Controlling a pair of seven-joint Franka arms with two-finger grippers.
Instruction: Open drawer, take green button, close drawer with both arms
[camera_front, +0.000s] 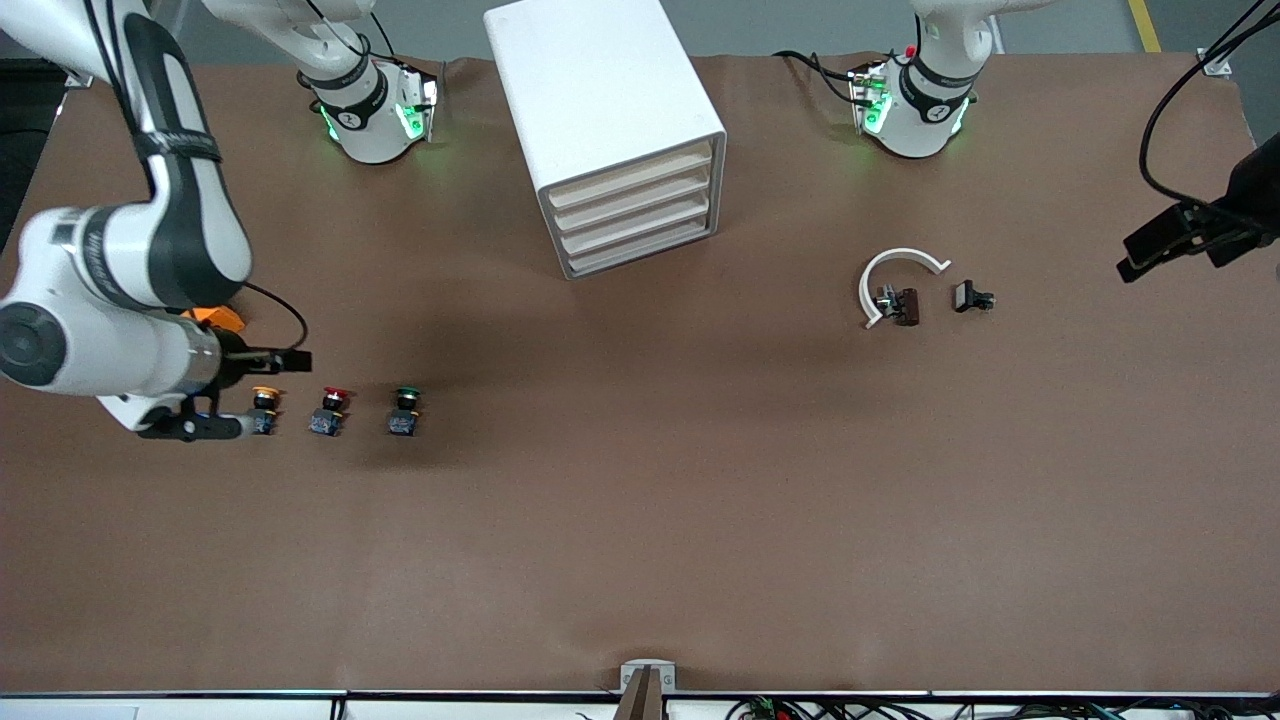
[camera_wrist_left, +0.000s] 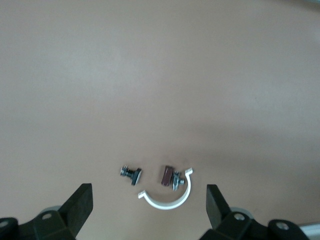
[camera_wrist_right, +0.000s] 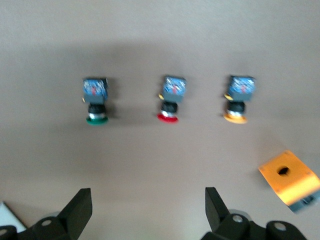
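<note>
The green-capped button (camera_front: 404, 411) (camera_wrist_right: 96, 100) stands on the table, at the end of a row of three nearest the table's middle. It is nearer the front camera than the white drawer cabinet (camera_front: 620, 130), whose several drawers (camera_front: 635, 215) are all shut. My right gripper (camera_front: 272, 393) (camera_wrist_right: 148, 207) hangs open and empty over the row's yellow-button end, apart from the green button. My left gripper (camera_front: 1165, 243) (camera_wrist_left: 149, 205) hangs open and empty at the left arm's end of the table, above the small parts there.
A red-capped button (camera_front: 331, 411) (camera_wrist_right: 171, 97) and a yellow-capped button (camera_front: 264, 410) (camera_wrist_right: 238, 97) stand beside the green one. An orange box (camera_front: 215, 318) (camera_wrist_right: 290, 178) lies close by, partly under the right arm. A white C-shaped clamp (camera_front: 895, 275) (camera_wrist_left: 170, 197), a brown part (camera_front: 905, 305) and a black part (camera_front: 972, 297) lie under the left gripper.
</note>
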